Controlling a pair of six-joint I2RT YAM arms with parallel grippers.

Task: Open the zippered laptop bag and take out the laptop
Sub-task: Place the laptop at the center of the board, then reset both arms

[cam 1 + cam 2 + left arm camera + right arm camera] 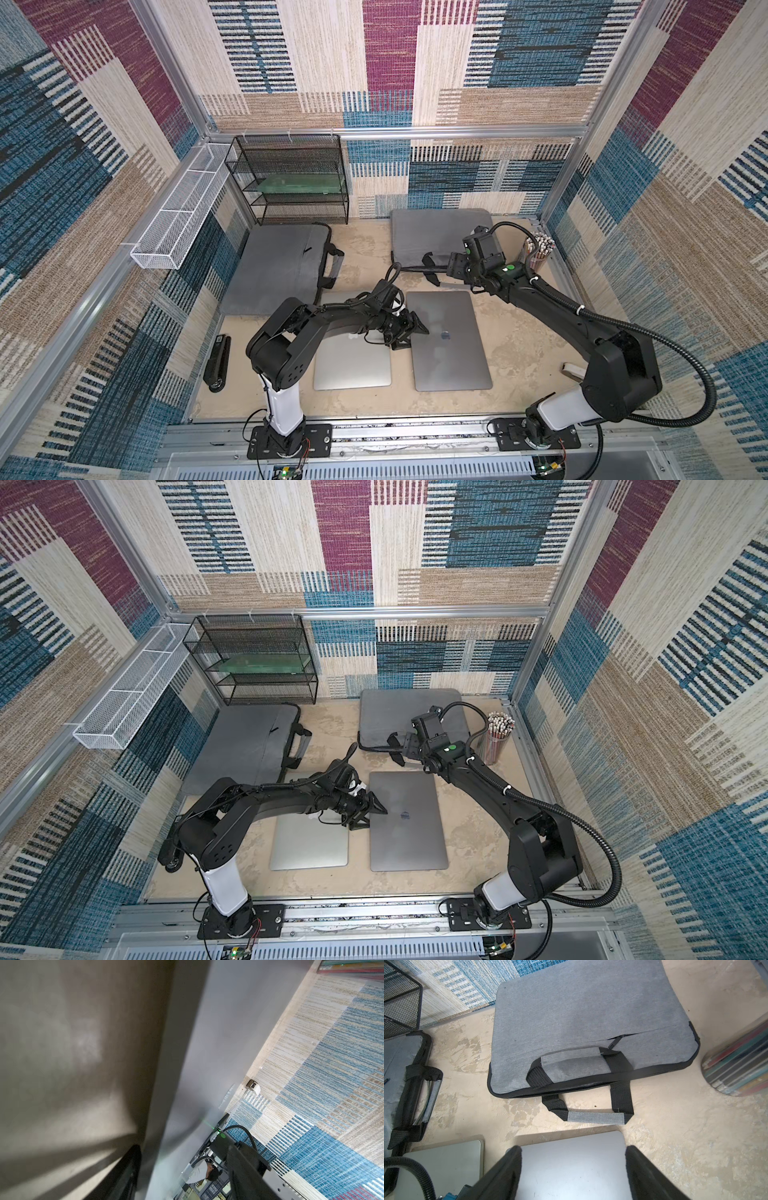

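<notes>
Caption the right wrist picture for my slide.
Open right gripper hovers above a grey metal laptop, facing a grey fabric zippered laptop bag.

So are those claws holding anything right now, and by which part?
Nothing, it seems. The left gripper stands open at the side edge of the dark laptop; the right gripper hangs open over its far end.
</notes>
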